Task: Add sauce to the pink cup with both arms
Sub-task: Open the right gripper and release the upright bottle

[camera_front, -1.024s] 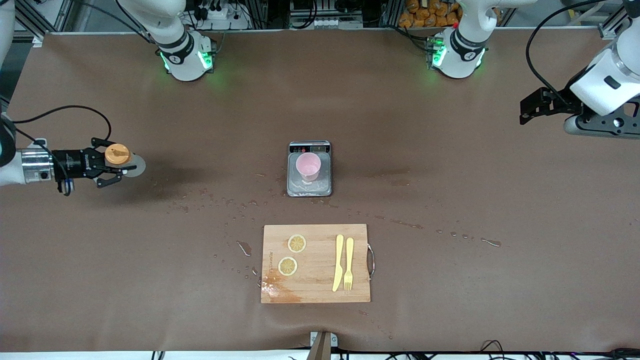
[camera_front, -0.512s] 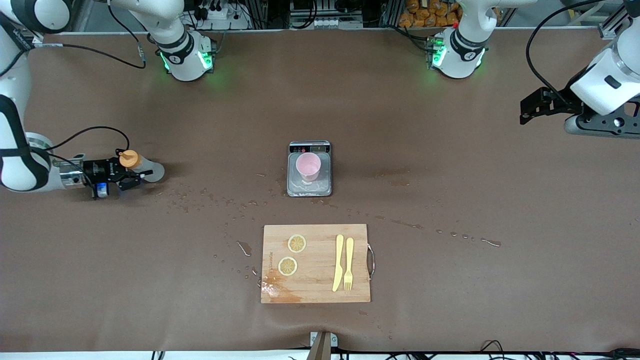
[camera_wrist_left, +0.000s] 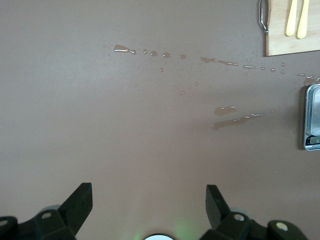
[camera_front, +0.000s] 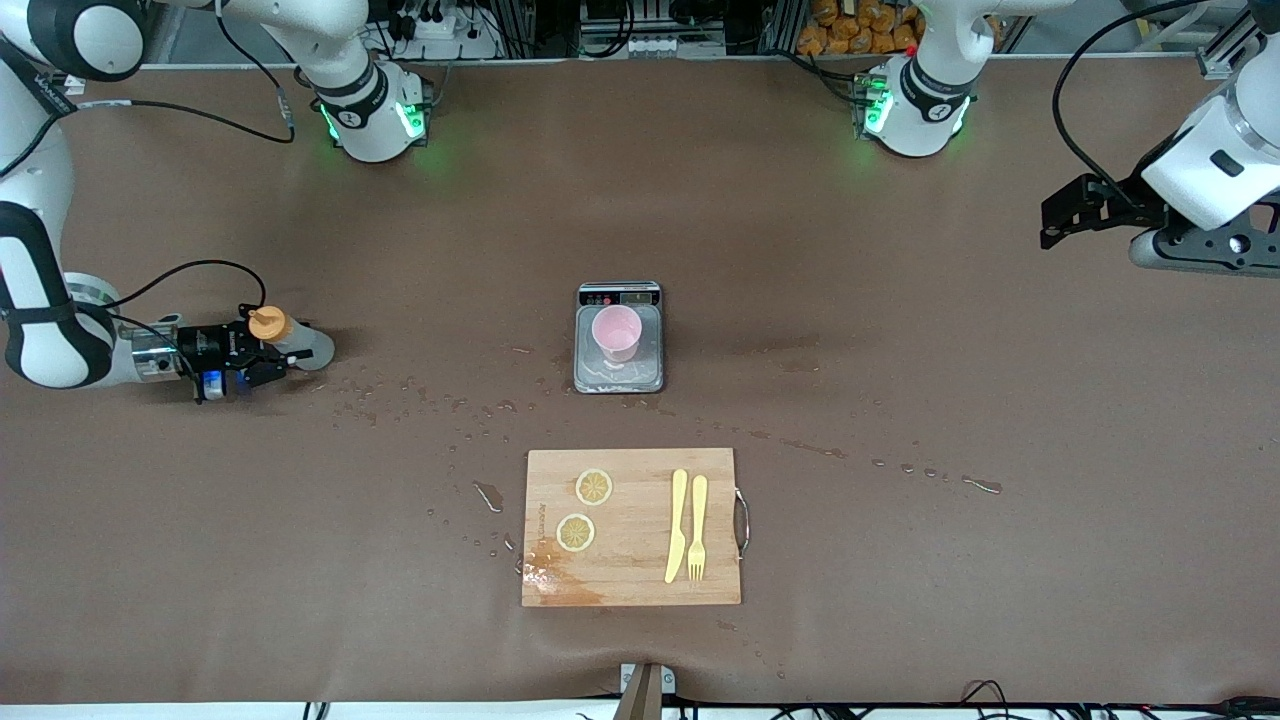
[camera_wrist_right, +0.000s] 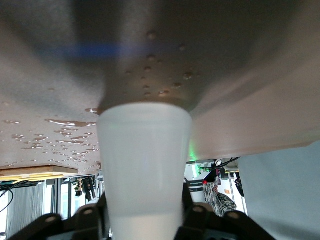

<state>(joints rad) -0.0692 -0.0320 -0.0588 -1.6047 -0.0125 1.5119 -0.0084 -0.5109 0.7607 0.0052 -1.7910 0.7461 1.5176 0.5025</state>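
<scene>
Sauce bottle (camera_front: pixel 290 338) sits at the frame's left edge, on the table between my right gripper's opening fingers near the right arm's end. It is a small translucent whitish squeeze bottle with an orange cap; I judge it light, soft-walled and possibly wet, best held mid-body. At centre, the pink cup (camera_front: pixel 616 332) stands on a grey scale (camera_front: pixel 619 372). At upper right, my left gripper (camera_wrist_left: pixel 148 207) waits, spread and empty.

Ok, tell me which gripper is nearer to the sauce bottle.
Right. The right gripper is opening around the sauce bottle at the right arm's end of the table. The left gripper waits open above the left arm's end, well apart from it.
</scene>
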